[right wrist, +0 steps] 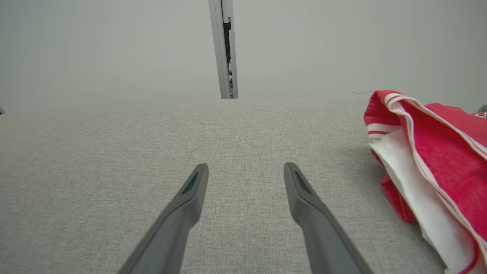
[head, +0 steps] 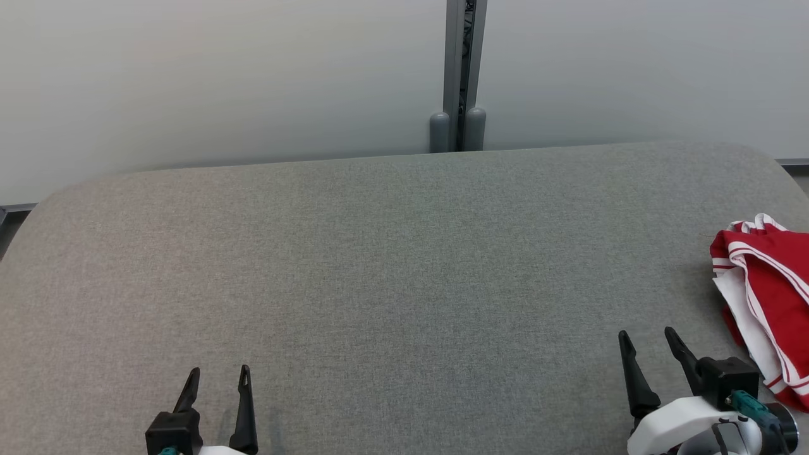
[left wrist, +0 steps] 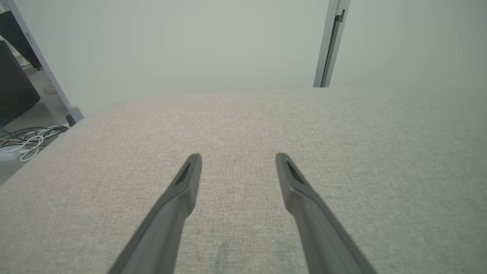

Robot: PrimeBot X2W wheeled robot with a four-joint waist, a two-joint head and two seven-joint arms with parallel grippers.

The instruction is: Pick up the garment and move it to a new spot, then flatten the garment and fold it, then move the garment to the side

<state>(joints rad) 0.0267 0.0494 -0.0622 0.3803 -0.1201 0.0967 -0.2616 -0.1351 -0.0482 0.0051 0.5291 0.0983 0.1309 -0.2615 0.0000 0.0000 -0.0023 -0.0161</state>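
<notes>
At right edge of grey surface [head: 379, 265] | garment [head: 772, 284]: red, white-striped (crumpled) | both jaws wide, empty

On my head feed, my left claw [head: 219, 370] has two long black fingers [head: 243, 404] tapering to narrow tips, set in a blocky black mount [head: 172, 433]. My right claw [head: 647, 332] is built the same, on a rounded white wrist housing [head: 676, 420] with a teal fitting [head: 744, 399] and a dark round cap [head: 787, 426]. Close up, each finger shows a slim recessed slot [left wrist: 185, 173] near its tip.
</notes>
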